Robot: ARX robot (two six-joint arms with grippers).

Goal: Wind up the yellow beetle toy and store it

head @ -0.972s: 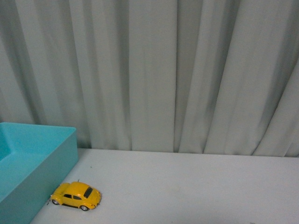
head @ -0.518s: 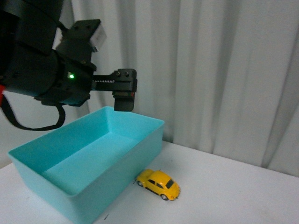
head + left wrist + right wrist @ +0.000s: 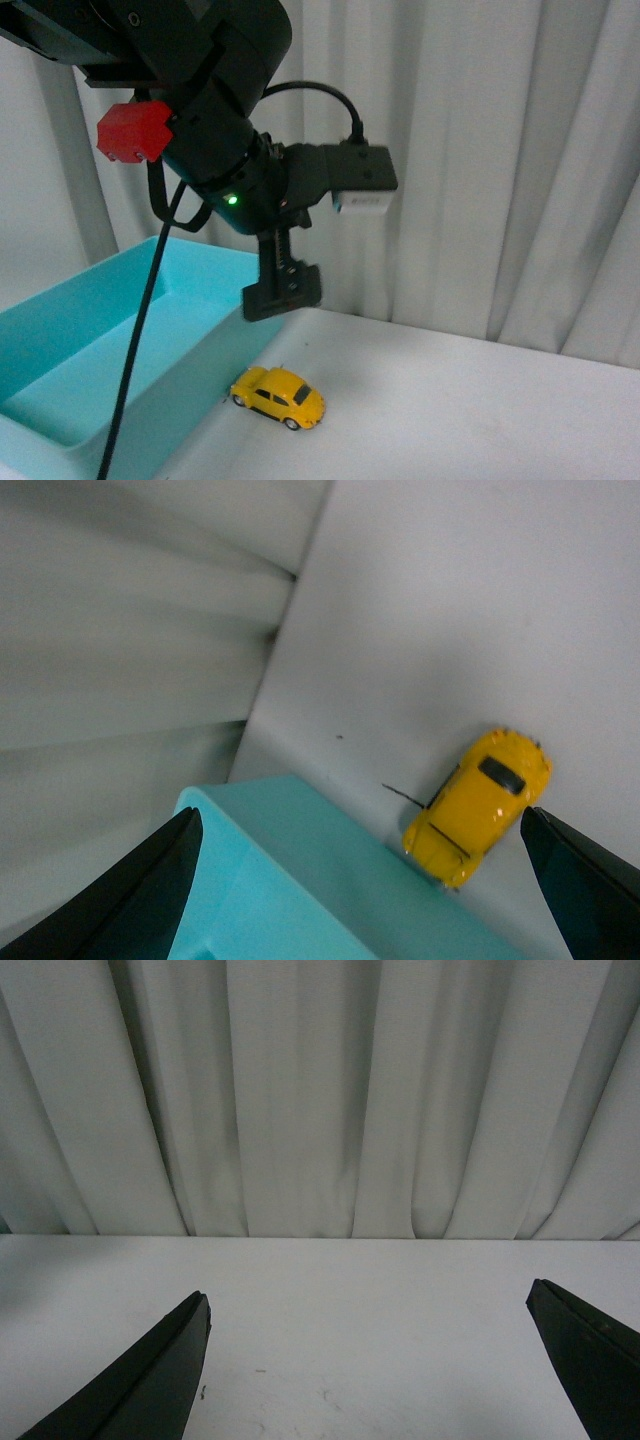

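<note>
Lowering your open left claw [image 3: 360, 815] onto the yellow beetle toy [image 3: 478, 805], parked on the table [image 3: 450, 600] just beside the turquoise bin [image 3: 300, 880], straddle its sides and keep clear of the bin wall.

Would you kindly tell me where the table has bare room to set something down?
The table is bare from the yellow beetle toy rightward to the curtain. It is crowded where the toy sits close by the turquoise bin, below the open left gripper.
</note>
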